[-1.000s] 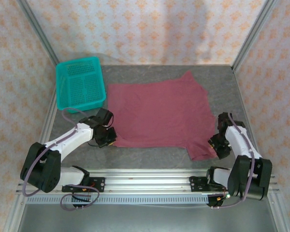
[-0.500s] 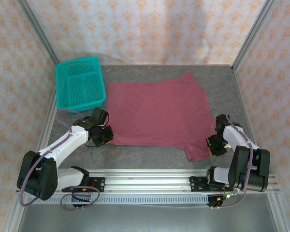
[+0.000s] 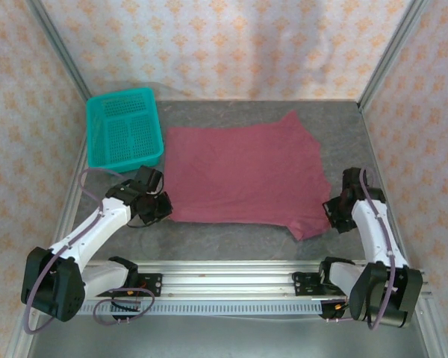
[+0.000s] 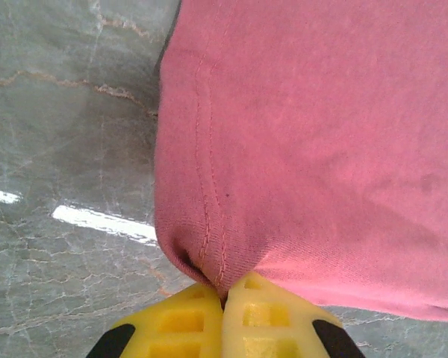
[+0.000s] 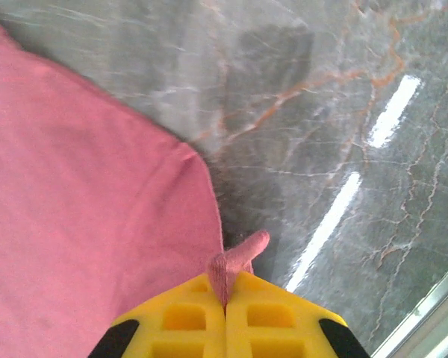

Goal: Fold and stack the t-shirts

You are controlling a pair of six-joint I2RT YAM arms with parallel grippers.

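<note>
- Top external view. The maroon t-shirt (image 3: 243, 175) lies spread flat on the table (image 3: 231, 240), just beside the teal basket (image 3: 122, 94) on the basket's right.
  - The left gripper (image 3: 163, 211) sits just nearer than the basket's near right corner, at the shirt's near corner on that side.
  - The right gripper (image 3: 333, 216) is well apart from the basket, across the full width of the shirt, at what looks like a sleeve.
  - The table is a grey, marbled slab. Patterned wallpaper (image 3: 224, 45) closes the cell beyond and beside the basket, and a metal rail (image 3: 231, 270) carries the arm bases.
- Left wrist view. The left gripper's (image 4: 224, 287) yellow fingers (image 4: 181, 321) are pressed together on a pinch of the double-stitched hem (image 4: 205, 164). The cloth bunches into a small pucker at the grip. The table surface here is glossy and shows light streaks.
- Right wrist view. The right gripper (image 5: 225, 287) is clamped on a small upstanding tab of cloth (image 5: 240, 255) at the shirt's edge, with bare table to the side away from the basket.
- Judged step: both near corners are secured, so this is the start of the first fold.
- Judged next move: raise both corners together and level, then carry them over the shirt toward its far edge. The span should stay taut, and the thin right-hand pinch must not slip.
</note>
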